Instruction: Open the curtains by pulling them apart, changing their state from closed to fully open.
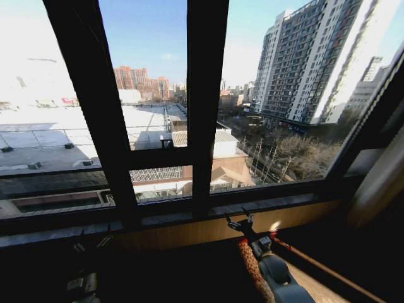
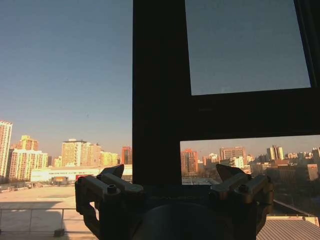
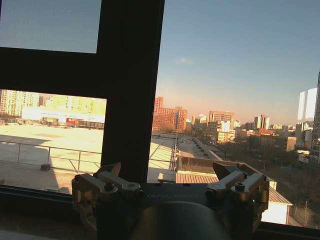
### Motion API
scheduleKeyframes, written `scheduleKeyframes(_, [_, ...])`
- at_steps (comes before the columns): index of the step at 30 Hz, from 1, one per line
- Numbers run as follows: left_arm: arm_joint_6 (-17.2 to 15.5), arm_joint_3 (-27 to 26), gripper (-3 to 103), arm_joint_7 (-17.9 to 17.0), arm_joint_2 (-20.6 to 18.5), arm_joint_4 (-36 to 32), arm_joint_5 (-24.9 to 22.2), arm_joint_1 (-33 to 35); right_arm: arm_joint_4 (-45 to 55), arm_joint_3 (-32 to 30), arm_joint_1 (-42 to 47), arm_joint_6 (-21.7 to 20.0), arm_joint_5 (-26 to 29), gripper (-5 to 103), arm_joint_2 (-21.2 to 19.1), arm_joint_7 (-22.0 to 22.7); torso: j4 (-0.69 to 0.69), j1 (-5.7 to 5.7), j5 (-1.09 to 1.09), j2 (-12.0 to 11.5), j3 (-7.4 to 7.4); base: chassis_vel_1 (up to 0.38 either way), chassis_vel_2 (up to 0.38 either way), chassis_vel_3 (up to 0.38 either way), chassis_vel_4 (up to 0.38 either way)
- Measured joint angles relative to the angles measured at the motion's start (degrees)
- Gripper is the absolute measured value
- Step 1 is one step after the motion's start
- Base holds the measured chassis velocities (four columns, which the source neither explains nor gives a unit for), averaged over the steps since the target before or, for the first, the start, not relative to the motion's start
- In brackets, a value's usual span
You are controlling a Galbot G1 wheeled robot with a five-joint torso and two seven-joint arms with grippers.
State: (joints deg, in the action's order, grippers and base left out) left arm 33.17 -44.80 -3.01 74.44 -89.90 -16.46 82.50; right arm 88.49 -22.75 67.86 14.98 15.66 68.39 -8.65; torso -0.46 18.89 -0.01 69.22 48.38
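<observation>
A cream curtain [image 1: 382, 178] hangs gathered at the far right edge of the window in the head view, and the glass across the middle is uncovered. My right gripper [image 1: 242, 221] is held up just below the window sill, right of the central frame bar, open with nothing between its fingers [image 3: 167, 170]. Low on the left, in shadow under the sill, sits my left gripper [image 1: 93, 241]. Its wrist view shows it open and empty [image 2: 170, 172], facing a dark frame bar [image 2: 157, 100].
Thick dark window frame bars [image 1: 207, 95] cross the glass, with a city outside. A dark sill [image 1: 189, 218] runs along the bottom above a wooden panel [image 1: 189, 233]. The floor [image 1: 315, 284] at lower right is lit.
</observation>
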Motion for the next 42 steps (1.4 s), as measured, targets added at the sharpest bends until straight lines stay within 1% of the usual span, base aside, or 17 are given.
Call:
scheduleKeyframes(9, [0.00, 0.01, 100, 0.04, 0.00, -0.01, 0.00, 0.00, 0.00, -0.02, 0.00, 0.00, 0.00, 100, -0.02, 0.01, -0.02, -0.01, 0.02, 0.00, 0.00, -0.306, -0.312, 0.317, 0.305])
scheduleKeyframes(16, [0.00, 0.00, 100, 0.06, 0.00, -0.01, 0.00, 0.00, 0.00, -0.01, 0.00, 0.00, 0.00, 100, -0.01, 0.00, -0.01, -0.01, 0.04, 0.00, 0.00, -0.082, -0.089, 0.075, 0.076])
scheduleKeyframes(18, [0.00, -0.01, 100, 0.06, -0.01, -0.01, 0.00, 0.00, 0.00, 0.00, 0.00, 0.00, 0.00, 100, 0.00, 0.00, 0.00, -0.01, 0.01, 0.01, 0.00, 0.000, 0.000, 0.000, 0.000])
scheduleKeyframes(19, [0.00, -0.01, 100, 0.05, -0.01, 0.00, 0.00, 0.00, 0.00, 0.00, 0.00, 0.00, 0.00, 100, 0.01, 0.00, 0.02, 0.00, -0.07, 0.01, 0.00, 0.058, 0.037, -0.084, -0.017])
scheduleKeyframes(20, [0.00, -0.02, 100, 0.04, -0.02, -0.01, 0.00, 0.00, 0.00, 0.01, 0.00, 0.00, 0.00, 100, 0.02, -0.01, 0.02, 0.00, -0.05, 0.01, 0.00, 0.058, 0.034, -0.084, -0.017])
scheduleKeyframes(21, [0.00, -0.05, 100, 0.02, -0.02, -0.01, 0.00, 0.00, 0.00, 0.02, 0.00, -0.01, 0.00, 100, 0.02, -0.01, 0.02, 0.01, 0.00, 0.00, 0.00, 0.081, 0.001, -0.088, -0.036])
scheduleKeyframes(25, [0.00, -0.03, 100, 0.02, -0.02, -0.01, 0.00, -0.01, 0.00, 0.01, 0.00, 0.00, 0.00, 100, 0.00, -0.01, -0.01, 0.01, 0.03, 0.00, 0.00, 0.073, -0.054, -0.067, 0.042])
scheduleKeyframes(28, [0.00, -0.01, 100, 0.02, -0.01, -0.01, 0.00, -0.01, 0.00, 0.01, 0.00, 0.00, 0.00, 100, 0.00, -0.01, 0.00, 0.02, 0.02, 0.00, 0.00, 0.102, -0.143, -0.086, 0.145])
scheduleKeyframes(35, [0.00, -0.01, 100, 0.02, -0.01, -0.01, 0.00, -0.01, 0.00, 0.00, 0.00, 0.00, 0.00, 100, 0.00, -0.01, 0.00, 0.01, 0.01, 0.00, 0.00, 0.215, -0.221, -0.210, 0.216])
scheduleKeyframes(42, [0.00, -0.01, 100, -0.01, -0.01, -0.01, 0.00, 0.00, 0.00, 0.00, 0.00, 0.00, 0.00, 100, 0.00, -0.01, 0.00, -0.04, 0.01, 0.02, -0.02, 0.298, -0.338, -0.295, 0.331])
